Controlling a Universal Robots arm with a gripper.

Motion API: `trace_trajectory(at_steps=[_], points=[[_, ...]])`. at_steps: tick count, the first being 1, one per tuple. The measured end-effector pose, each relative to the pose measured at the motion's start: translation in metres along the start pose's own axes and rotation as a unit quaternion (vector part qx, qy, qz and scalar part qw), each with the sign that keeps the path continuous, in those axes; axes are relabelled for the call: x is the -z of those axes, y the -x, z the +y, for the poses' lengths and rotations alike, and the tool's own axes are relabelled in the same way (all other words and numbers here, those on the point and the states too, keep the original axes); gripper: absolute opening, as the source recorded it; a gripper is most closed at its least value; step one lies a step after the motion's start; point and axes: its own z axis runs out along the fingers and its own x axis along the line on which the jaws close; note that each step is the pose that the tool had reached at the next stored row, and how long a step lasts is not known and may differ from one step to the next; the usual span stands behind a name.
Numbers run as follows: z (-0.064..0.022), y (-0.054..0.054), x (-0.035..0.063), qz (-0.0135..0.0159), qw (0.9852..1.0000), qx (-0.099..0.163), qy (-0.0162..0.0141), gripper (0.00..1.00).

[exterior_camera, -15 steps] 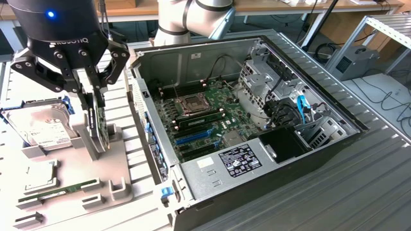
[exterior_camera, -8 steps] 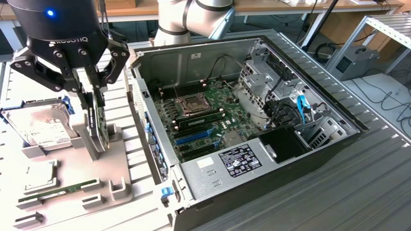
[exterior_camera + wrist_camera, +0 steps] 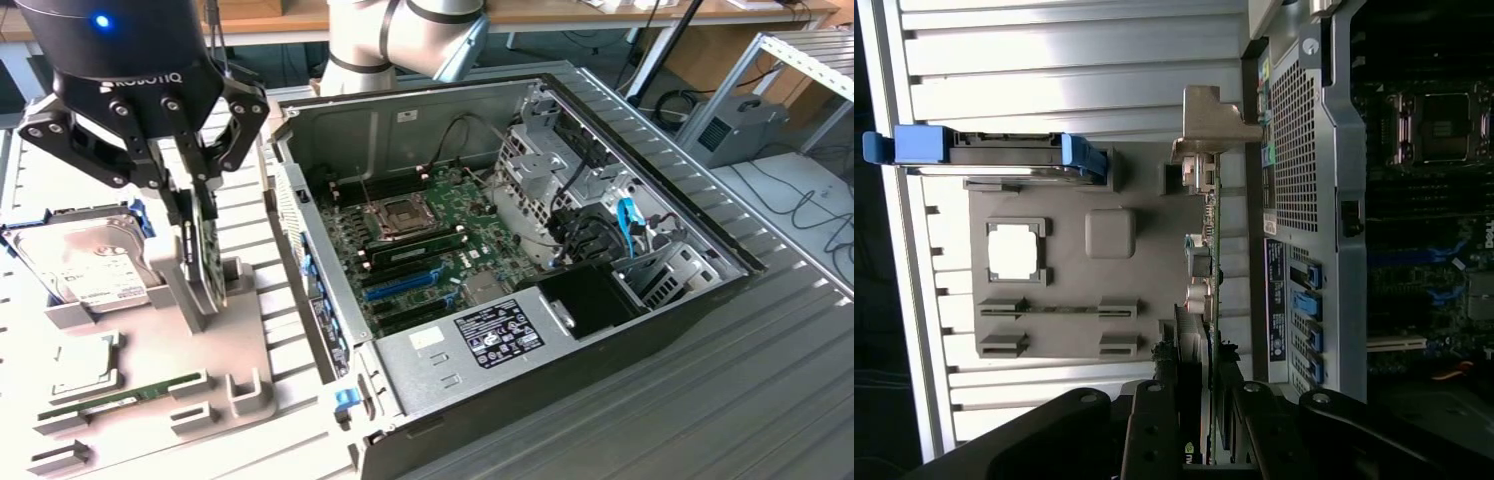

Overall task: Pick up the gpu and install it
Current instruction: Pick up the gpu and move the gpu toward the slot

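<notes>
We see the end effector clenched on the gpu, one black finger on each side of the thin card. In the wrist view the end effector straddles the card's edge in the same way, and the gpu runs away from it, edge-on, to its silver bracket at the far end.

The card stands upright on edge, with its lower edge at the slot of a grey holder on the worktop. We cannot tell whether it sits in that slot or is just clear of it.

The same grey holder carries other parts. A silver labelled hard drive leans in its cradle towards the exterior view's left of the card, close beside it. Nearer the camera lie a square processor chip and a slim green memory stick in its own groove.

Just beside the holder, on the exterior view's right, an open computer case lies on its side. Its motherboard is exposed, with blue expansion slots near the edge closest to the holder, and a labelled power supply sits at the near end. Behind the case we see the pale robot arm.
</notes>
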Motion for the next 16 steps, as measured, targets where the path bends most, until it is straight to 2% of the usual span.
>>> trace_trajectory(at_steps=[16], points=[[-0.0004, 0.0003, 0.0095, 0.0000, 1.0000, 0.000, 0.0000, 0.26]])
